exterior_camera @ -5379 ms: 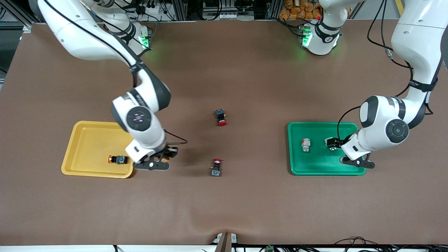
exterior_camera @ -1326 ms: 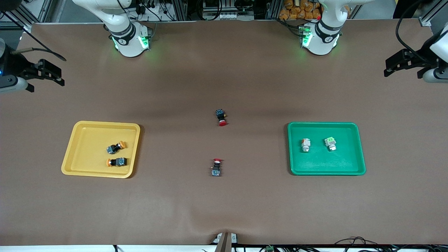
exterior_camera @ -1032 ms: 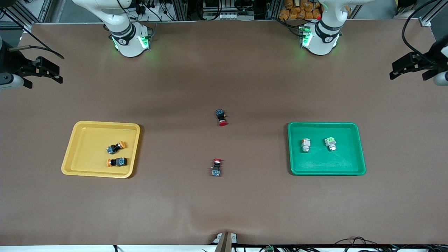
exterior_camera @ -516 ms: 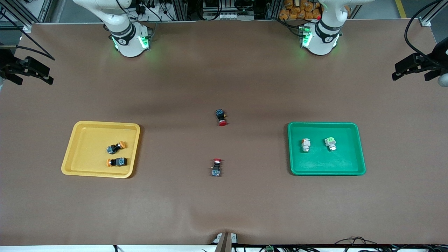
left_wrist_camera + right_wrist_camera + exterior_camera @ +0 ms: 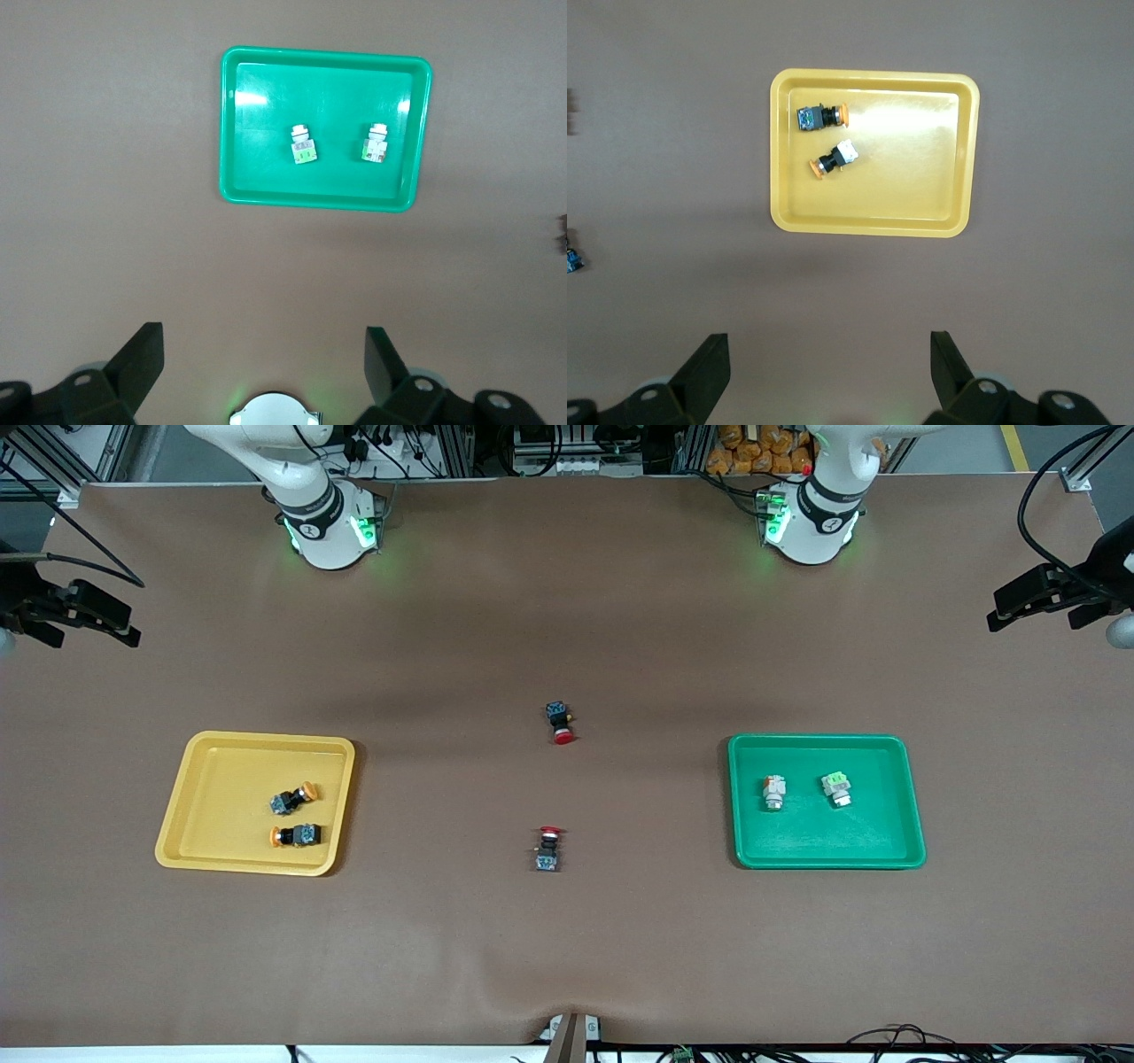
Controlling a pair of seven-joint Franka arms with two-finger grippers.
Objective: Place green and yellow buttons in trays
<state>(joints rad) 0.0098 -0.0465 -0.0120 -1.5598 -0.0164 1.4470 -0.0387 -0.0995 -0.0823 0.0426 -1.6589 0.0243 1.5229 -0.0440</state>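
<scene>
The yellow tray (image 5: 230, 766) holds two black-blue buttons with orange-yellow caps (image 5: 293, 798) (image 5: 297, 834). The green tray (image 5: 824, 837) holds two whitish, light-green buttons (image 5: 773, 791) (image 5: 835, 788). My right gripper (image 5: 124, 624) is open and empty, high over the right arm's end of the table. My left gripper (image 5: 997, 609) is open and empty, high over the left arm's end. The left wrist view shows the left gripper (image 5: 264, 354), the green tray (image 5: 337, 97) and its buttons (image 5: 304, 146) (image 5: 376, 143). The right wrist view shows the right gripper (image 5: 830, 359), the yellow tray (image 5: 912, 177) and its buttons (image 5: 821, 115) (image 5: 834, 159).
Two black switches with red caps lie on the brown mat between the trays, one (image 5: 559, 722) farther from the front camera, one (image 5: 547, 849) nearer. The two arm bases (image 5: 323, 522) (image 5: 811, 518) stand at the table's back edge.
Both arms have lifted away from the trays to the table's ends, each leaving a second button in its tray. In the last half second the grippers shifted only slightly.
</scene>
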